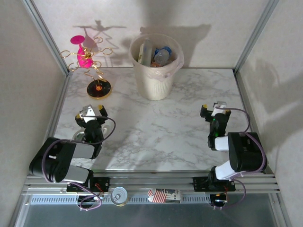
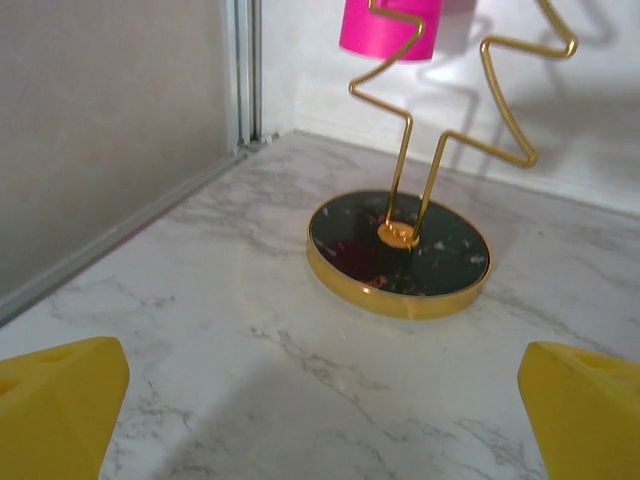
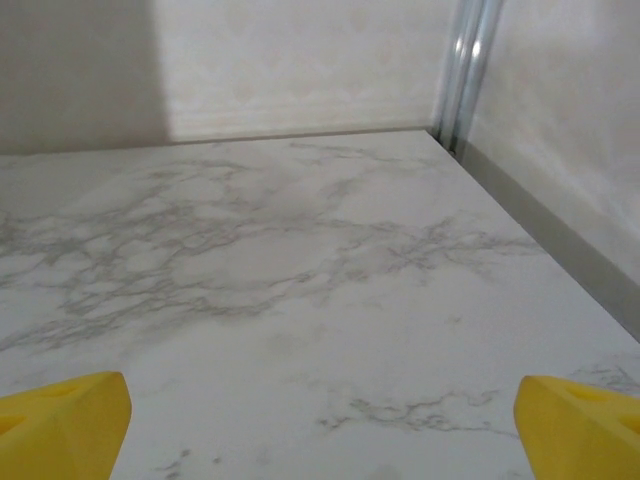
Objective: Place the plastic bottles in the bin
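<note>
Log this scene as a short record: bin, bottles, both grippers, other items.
bin: upright at the back middle of the table, liner over its rim
bottles: several lying inside the bin
left gripper: open, holding nothing, facing the ornament stand
right gripper: open, holding nothing, over bare marble
ornament stand: back left, pink and gold wire on a round dark base
tin can: on the front rail between the arm bases
</note>
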Robot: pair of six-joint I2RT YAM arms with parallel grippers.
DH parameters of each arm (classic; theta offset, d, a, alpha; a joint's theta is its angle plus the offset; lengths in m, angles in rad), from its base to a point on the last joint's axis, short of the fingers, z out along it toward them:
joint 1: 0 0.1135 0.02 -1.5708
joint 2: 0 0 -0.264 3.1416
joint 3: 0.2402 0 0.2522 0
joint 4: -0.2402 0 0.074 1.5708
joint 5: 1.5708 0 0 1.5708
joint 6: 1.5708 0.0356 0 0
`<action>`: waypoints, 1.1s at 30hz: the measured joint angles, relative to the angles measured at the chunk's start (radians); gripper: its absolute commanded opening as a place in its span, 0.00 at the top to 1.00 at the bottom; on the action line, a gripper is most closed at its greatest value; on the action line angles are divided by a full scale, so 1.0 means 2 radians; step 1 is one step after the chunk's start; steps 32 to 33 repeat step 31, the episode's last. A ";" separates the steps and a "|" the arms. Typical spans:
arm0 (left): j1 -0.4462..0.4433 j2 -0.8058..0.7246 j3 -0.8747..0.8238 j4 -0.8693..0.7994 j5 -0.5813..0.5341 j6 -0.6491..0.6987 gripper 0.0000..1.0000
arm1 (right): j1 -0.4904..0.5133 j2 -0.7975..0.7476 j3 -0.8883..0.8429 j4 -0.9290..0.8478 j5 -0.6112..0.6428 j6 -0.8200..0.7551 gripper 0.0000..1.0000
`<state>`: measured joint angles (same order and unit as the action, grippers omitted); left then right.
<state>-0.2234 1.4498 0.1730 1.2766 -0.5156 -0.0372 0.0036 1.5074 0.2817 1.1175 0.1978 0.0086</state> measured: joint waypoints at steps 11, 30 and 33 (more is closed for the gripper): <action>0.050 0.045 0.006 0.037 0.054 -0.008 0.00 | -0.006 0.016 -0.041 0.074 -0.058 0.017 0.01; 0.058 0.047 0.007 0.036 0.077 -0.020 0.30 | 0.002 0.016 -0.041 0.083 -0.054 0.016 0.01; 0.058 0.047 0.007 0.036 0.077 -0.022 0.96 | 0.004 0.016 -0.041 0.083 -0.052 0.016 0.01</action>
